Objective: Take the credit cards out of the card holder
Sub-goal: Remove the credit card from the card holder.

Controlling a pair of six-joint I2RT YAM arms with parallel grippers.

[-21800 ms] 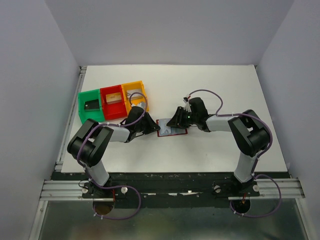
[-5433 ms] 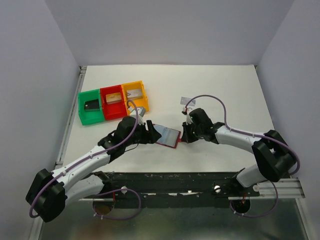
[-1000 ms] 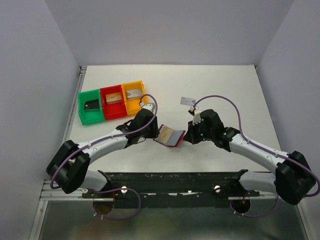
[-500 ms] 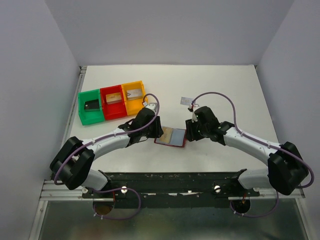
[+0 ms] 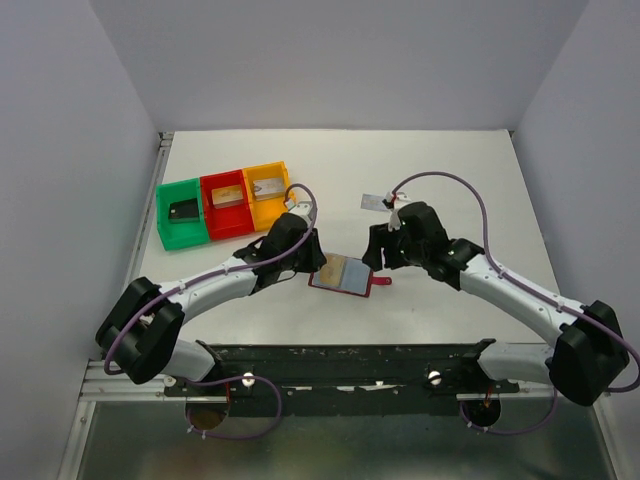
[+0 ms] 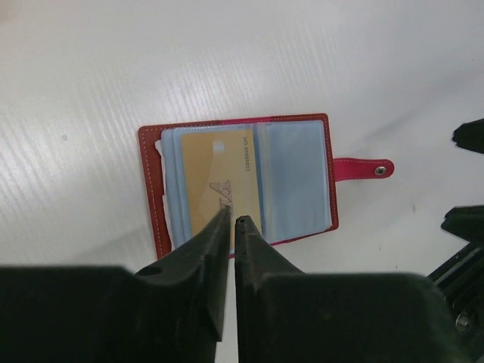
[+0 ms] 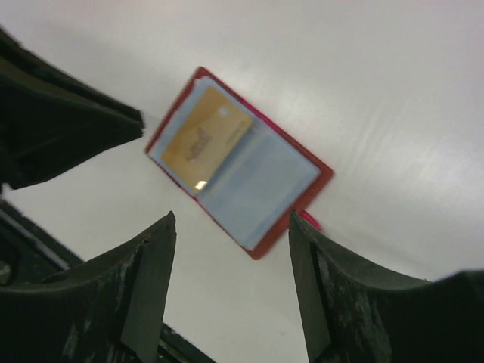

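The card holder (image 5: 345, 273) lies open and flat on the table, dark red with light blue lining; its snap tab (image 6: 363, 169) points right. A gold-tan credit card (image 6: 215, 181) sits in its left pocket. My left gripper (image 6: 231, 221) hovers over that card's near edge, jaws drawn to a thin slit with nothing between them. In the top view it (image 5: 316, 262) is at the holder's left side. My right gripper (image 7: 232, 219) stands open above the holder's right side, holding nothing. The holder (image 7: 238, 178) shows beyond its fingers.
Green (image 5: 166, 225), red (image 5: 213, 228) and orange (image 5: 291, 209) bins stand at the back left, each with a card inside. A small pale card (image 5: 376, 200) lies on the table behind the right gripper. The table's near edge runs well below the holder.
The right gripper has opened, let go of the card holder and drawn back. The holder has dropped from tilted to flat on the table. The left jaws have narrowed.
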